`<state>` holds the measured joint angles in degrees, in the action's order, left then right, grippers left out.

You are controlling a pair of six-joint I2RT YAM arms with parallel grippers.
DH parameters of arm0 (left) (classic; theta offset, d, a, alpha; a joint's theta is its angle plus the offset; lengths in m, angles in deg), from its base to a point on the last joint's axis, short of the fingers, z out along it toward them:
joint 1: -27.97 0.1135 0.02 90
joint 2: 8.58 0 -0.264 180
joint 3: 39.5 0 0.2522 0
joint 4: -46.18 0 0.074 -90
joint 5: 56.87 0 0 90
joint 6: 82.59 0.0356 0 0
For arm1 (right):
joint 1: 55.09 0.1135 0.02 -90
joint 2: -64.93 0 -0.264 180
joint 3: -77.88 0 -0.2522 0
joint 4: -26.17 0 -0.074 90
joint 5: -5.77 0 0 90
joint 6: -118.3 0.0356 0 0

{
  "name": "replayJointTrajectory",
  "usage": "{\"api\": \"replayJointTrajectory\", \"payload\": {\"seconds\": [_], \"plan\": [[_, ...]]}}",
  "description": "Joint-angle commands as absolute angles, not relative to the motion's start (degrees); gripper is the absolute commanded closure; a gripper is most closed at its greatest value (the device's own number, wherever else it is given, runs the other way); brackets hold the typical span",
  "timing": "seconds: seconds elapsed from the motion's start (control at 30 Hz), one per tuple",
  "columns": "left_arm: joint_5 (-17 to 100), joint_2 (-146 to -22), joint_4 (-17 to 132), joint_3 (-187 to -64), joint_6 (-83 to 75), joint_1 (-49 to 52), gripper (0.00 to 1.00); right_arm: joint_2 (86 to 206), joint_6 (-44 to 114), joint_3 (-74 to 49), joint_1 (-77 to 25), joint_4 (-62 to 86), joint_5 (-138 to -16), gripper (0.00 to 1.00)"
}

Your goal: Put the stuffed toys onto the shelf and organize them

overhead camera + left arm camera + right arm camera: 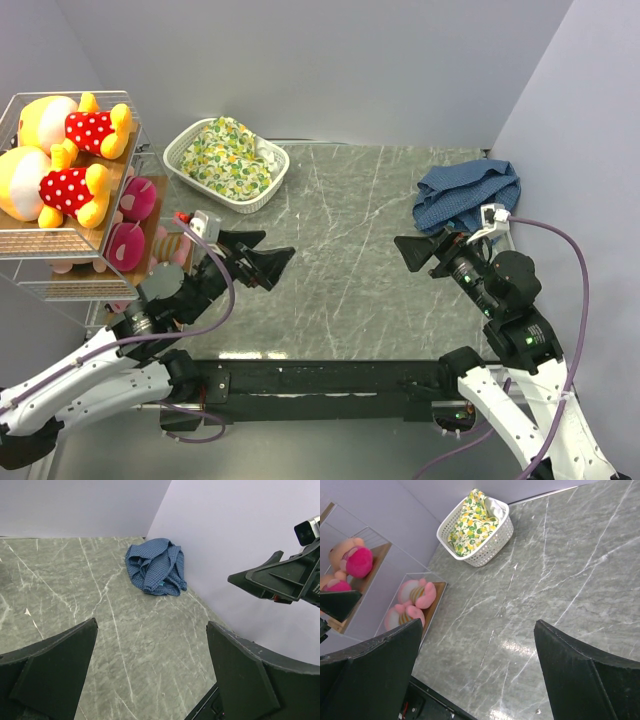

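Observation:
Two yellow-orange bears (70,128) (50,185) in red dotted shirts lie on the top tier of the shelf (40,243) at the far left. Pink stuffed toys (135,198) (125,245) lie on its lower board. The right wrist view shows them too, as pink toys (417,594) (355,561) on the shelf's wooden boards (436,605). My left gripper (275,250) (152,622) hovers just right of the shelf, open and empty over bare table. My right gripper (408,253) (479,622) hangs at the right, facing left, open and empty as well.
A white oval basket (178,150) (492,545) holding floral cloth stands at the back left. A crumpled blue checked cloth (468,195) (156,566) lies at the back right by the wall. The right arm (290,577) shows in the left wrist view.

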<state>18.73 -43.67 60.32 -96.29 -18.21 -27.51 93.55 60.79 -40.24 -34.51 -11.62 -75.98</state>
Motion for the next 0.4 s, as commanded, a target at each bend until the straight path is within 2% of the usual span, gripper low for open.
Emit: {"api": "replayJointTrajectory", "payload": {"seconds": [0.0,0.37], "plan": [[19.2,-43.0,58.1,-96.5,-18.9,-27.5,0.04,93.1,60.2,-37.5,-34.9,-10.0,-76.1,0.00],[19.4,-42.8,58.0,-96.6,-19.0,-27.5,0.04,93.2,60.6,-37.5,-34.8,-10.4,-76.3,0.00]]}}
